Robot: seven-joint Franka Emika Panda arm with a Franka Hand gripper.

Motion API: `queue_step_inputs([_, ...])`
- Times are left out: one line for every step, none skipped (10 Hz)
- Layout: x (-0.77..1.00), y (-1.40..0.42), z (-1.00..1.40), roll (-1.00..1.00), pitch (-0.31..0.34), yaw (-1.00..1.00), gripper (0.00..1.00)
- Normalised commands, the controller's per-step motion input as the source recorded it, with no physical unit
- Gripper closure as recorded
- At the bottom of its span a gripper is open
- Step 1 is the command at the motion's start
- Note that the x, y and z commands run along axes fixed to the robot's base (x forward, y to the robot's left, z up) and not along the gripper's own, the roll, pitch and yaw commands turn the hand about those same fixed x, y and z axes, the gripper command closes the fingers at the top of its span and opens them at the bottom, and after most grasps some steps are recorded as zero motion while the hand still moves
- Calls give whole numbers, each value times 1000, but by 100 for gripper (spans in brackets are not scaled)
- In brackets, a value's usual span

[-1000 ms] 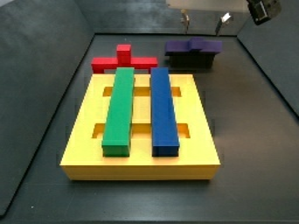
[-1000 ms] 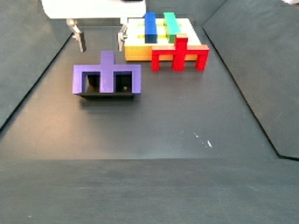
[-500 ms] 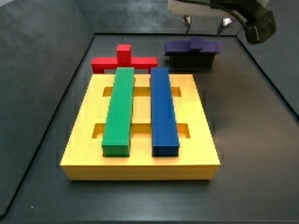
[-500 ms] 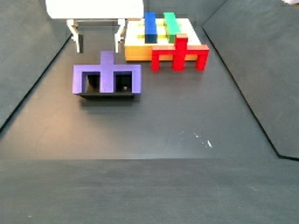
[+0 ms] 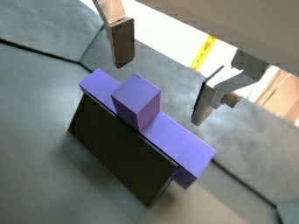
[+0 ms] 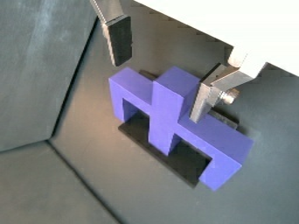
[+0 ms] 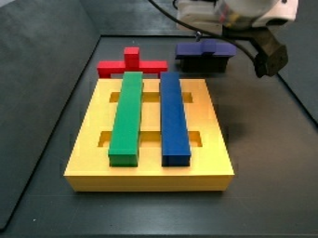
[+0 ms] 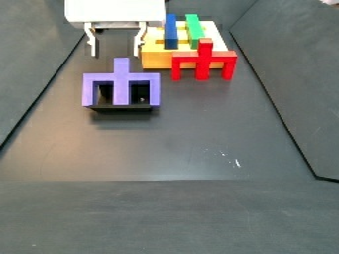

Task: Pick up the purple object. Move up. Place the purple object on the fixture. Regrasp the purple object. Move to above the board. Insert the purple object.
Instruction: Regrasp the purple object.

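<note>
Wrist views both show us the claw [image 5: 163,72] spread wide and empty above the matte purple blocky piece [image 5: 146,118], its silver fingers [image 6: 117,37] either side of the raised stub without touching it. We see that piece resting on the small black box-like fixture [image 5: 117,157].

Side views place the claw [image 8: 114,40] just beyond the purple piece [image 8: 122,89], near the large yellow board [image 7: 149,139] holding a long green bar [image 7: 126,112] and a long dark-blue bar [image 7: 173,116], with a red cross-shaped block [image 7: 130,65] beside it.

I see the dark floor [image 8: 199,189] carrying the fixture [image 8: 122,108], red cross [image 8: 203,62] and board [image 7: 149,149]; gripper [image 8: 115,40] empty above.
</note>
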Motion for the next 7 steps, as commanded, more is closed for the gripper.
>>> queue_step_inputs([111, 6, -423, 420, 0, 134, 0])
queue_step_inputs([57, 14, -460, 317, -37, 109, 0])
queue_step_inputs([217, 0, -194, 363, 0, 57, 0])
queue_step_inputs([297, 0, 69, 646, 183, 23, 0])
queue_step_inputs([237, 0, 0, 677, 146, 29, 0])
queue_step_inputs([166, 0, 0, 626, 100, 31, 0])
queue_step_inputs([0, 0, -180, 431, 0, 6, 0])
